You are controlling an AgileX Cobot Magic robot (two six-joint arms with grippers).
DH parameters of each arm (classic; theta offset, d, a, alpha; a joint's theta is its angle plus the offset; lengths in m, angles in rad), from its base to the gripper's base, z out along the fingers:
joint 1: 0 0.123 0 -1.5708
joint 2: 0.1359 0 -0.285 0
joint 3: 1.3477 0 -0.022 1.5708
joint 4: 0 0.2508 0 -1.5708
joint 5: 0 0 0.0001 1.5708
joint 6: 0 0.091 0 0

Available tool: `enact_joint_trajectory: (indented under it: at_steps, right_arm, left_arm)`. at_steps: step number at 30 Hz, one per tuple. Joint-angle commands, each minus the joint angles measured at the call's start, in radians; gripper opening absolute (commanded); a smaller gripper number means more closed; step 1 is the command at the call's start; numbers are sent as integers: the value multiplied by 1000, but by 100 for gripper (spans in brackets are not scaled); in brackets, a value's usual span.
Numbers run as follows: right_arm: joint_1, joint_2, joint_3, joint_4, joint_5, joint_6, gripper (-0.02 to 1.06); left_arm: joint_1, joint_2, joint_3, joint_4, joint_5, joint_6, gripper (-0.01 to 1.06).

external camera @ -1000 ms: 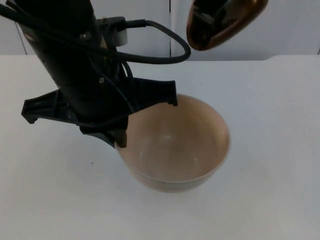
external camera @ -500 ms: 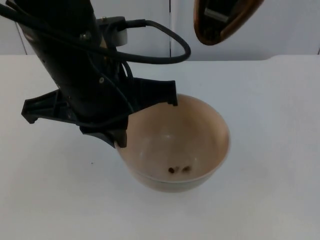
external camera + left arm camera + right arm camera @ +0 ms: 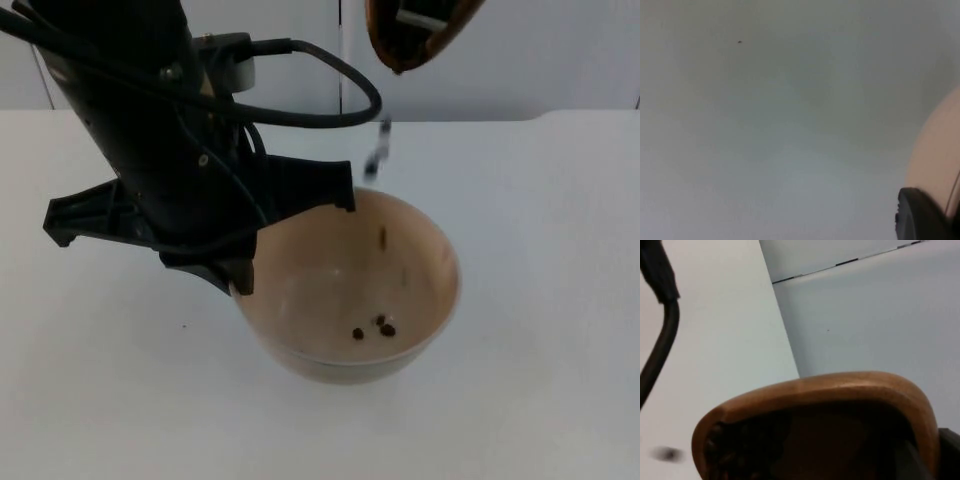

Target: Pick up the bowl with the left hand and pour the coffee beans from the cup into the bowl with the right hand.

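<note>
Just right of centre in the top view sits the round beige bowl (image 3: 350, 290), its mouth open upward and slightly toward the camera. At the bowl's upper-left rim the left gripper (image 3: 243, 262) is clamped on the wall, the black arm rising to the upper left of the frame. A few dark coffee beans (image 3: 373, 328) lie in the bowl's lower inside; others are blurred streaks falling above its upper rim. At the top edge, right of centre, hangs the brown wooden cup (image 3: 415, 30), tipped, its mouth pointing down-left toward the bowl — its long axis runs on that slant. The right gripper holding it is out of the top view. The white table top (image 3: 560, 300) lies all round. From the left wrist, the bowl's pale wall (image 3: 935, 160) meets a black fingertip (image 3: 920, 215). From the right wrist, the cup's rim (image 3: 840, 387) shows beans inside.
</note>
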Motion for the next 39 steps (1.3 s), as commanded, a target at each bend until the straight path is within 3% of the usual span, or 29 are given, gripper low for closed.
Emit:
enact_joint_trajectory:
  at_steps: [1,5,39]
  right_arm:
    - [16,-16,-8,-51,-5,-19,0]
    - [27,-16,-8,-94,-6,-24,0]
    - [69,-4,-8,-166,-18,-121,0]
  left_arm:
    - [-4,-7,4,2,-8,-7,0]
    - [-4,-5,4,2,-8,-7,0]
    - [-4,-5,4,2,-12,-7,0]
